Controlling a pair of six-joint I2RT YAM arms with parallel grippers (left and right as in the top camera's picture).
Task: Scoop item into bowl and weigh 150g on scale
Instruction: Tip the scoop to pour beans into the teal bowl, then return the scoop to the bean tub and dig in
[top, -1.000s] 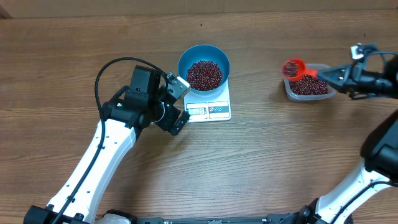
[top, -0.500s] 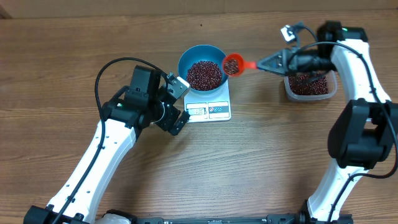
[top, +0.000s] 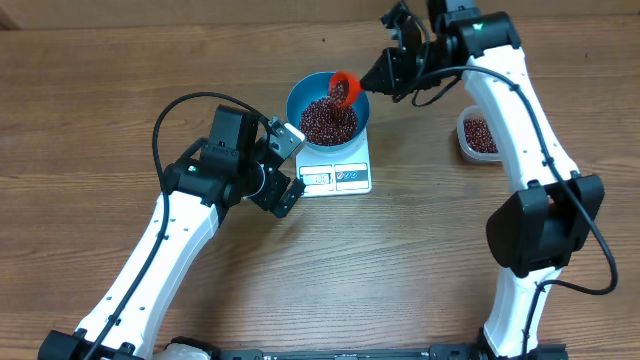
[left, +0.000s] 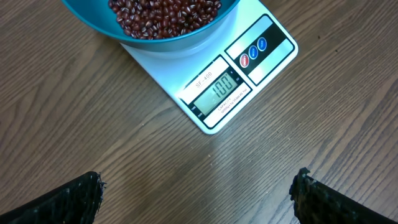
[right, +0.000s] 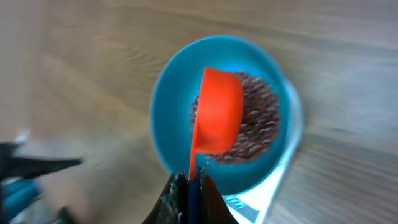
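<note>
The loose, roll-prone beans (top: 328, 120) heap in the blue bowl (top: 296, 95) on the scale (top: 352, 178), likely best handled via the red scoop (top: 342, 87), its handle clamped in the right pincer (right: 188, 186) above them; the left pincer (left: 196, 193) gapes empty nearby.

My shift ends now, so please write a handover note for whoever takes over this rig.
Left gripper: open, empty, beside the scale.
Right gripper: shut on the scoop handle, scoop tipped over the bowl.
Bowl with beans sits on the scale; display seems to read 100. Tub with more beans stands apart, on the right arm's side.
Done: part of the beans are in.
Left: finish pouring, scoop more until 150.
</note>
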